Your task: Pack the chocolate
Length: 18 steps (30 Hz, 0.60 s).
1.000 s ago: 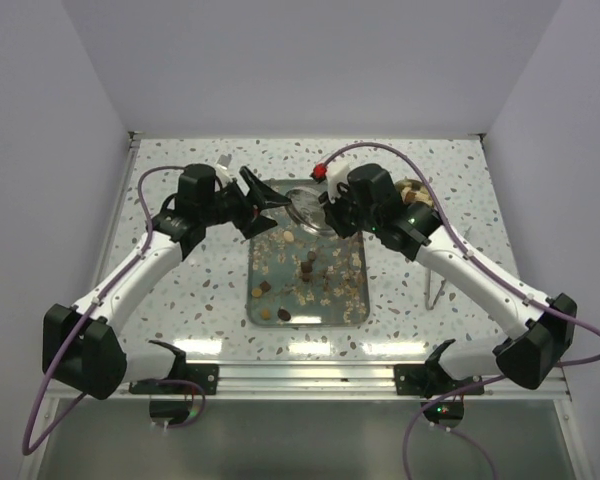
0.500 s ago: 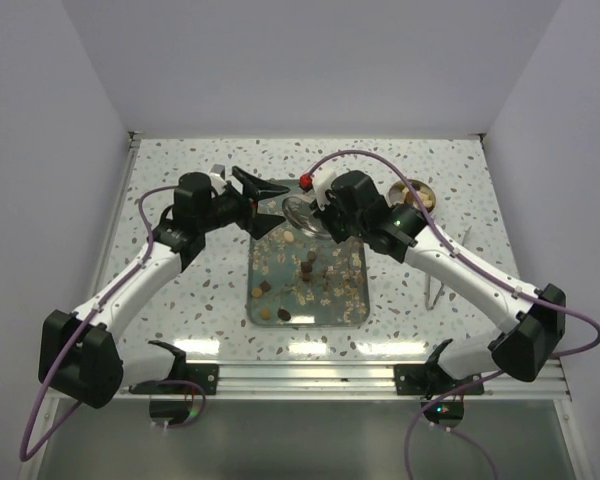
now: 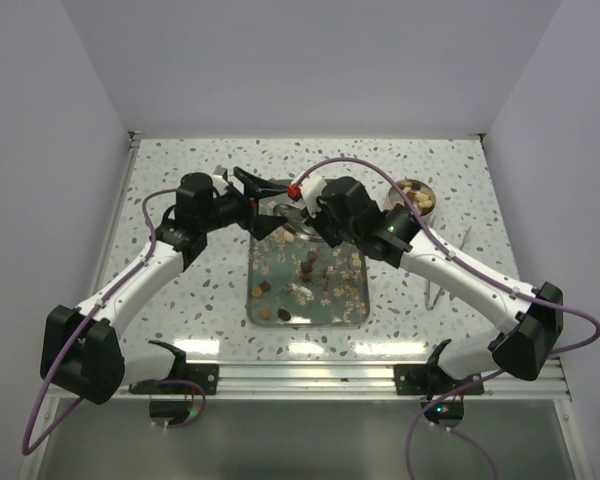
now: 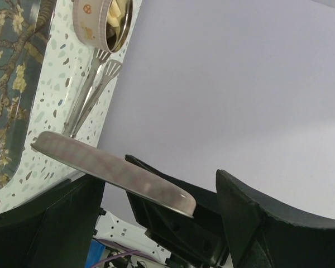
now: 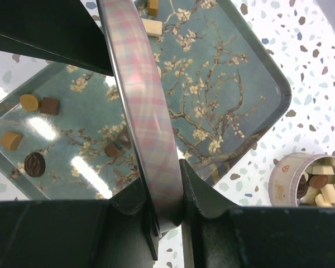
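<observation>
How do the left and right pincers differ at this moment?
The left pincer is open; the right pincer is shut. The right pincer clamps the rim of the round lid, held on edge; the left pincer only straddles that lid, contact unclear. Shared: both meet at the far end of the tray.

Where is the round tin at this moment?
In the top view the tin stands on the table at the far right, just past the tray's far right corner, with the tongs lying nearer.
</observation>
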Each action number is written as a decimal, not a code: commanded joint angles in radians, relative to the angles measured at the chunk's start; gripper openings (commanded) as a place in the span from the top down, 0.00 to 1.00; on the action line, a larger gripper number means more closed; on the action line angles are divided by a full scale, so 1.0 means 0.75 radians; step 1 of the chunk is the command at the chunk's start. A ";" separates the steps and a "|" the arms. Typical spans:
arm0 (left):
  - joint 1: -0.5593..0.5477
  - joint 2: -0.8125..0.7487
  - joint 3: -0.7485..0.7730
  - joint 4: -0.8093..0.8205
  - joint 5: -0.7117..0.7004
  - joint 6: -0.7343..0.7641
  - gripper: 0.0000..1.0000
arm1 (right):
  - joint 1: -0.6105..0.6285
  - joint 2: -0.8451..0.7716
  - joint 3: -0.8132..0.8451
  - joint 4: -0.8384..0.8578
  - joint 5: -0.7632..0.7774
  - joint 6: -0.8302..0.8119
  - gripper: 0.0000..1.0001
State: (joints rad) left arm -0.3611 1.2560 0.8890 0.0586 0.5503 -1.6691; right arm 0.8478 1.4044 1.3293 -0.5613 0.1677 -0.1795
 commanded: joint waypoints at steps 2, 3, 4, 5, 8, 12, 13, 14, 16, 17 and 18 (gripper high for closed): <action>-0.009 0.035 0.027 0.026 0.070 -0.020 0.13 | 0.050 -0.109 0.036 0.098 0.091 -0.067 0.98; -0.011 0.041 0.027 0.022 0.076 -0.022 0.13 | 0.056 -0.118 0.028 0.108 0.108 -0.072 0.97; -0.014 0.049 0.023 0.022 0.084 -0.022 0.13 | 0.066 -0.128 0.017 0.116 0.116 -0.074 0.96; -0.016 0.050 0.021 0.022 0.084 -0.022 0.13 | 0.074 -0.142 0.013 0.127 0.128 -0.076 0.96; -0.018 0.054 0.007 0.020 0.093 -0.018 0.15 | 0.099 -0.163 -0.005 0.151 0.169 -0.088 0.94; -0.026 0.056 0.005 0.026 0.093 -0.014 0.33 | 0.119 -0.161 -0.009 0.149 0.183 -0.096 0.91; -0.026 0.056 0.005 0.032 0.091 -0.014 0.42 | 0.127 -0.153 -0.005 0.141 0.181 -0.096 0.90; -0.028 0.058 0.005 0.036 0.091 -0.016 0.46 | 0.131 -0.150 -0.005 0.137 0.185 -0.096 0.90; -0.030 0.060 0.005 0.047 0.091 -0.020 0.56 | 0.152 -0.136 -0.007 0.137 0.198 -0.092 0.90; -0.030 0.060 0.003 0.055 0.097 -0.024 0.58 | 0.158 -0.136 -0.011 0.139 0.204 -0.092 0.90; -0.032 0.062 0.001 0.061 0.099 -0.024 0.60 | 0.164 -0.134 -0.013 0.143 0.208 -0.090 0.90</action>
State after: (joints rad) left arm -0.3725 1.2961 0.8890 0.0650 0.5941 -1.7367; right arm 0.9604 1.3186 1.3022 -0.5606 0.3012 -0.2729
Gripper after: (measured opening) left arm 0.442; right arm 0.194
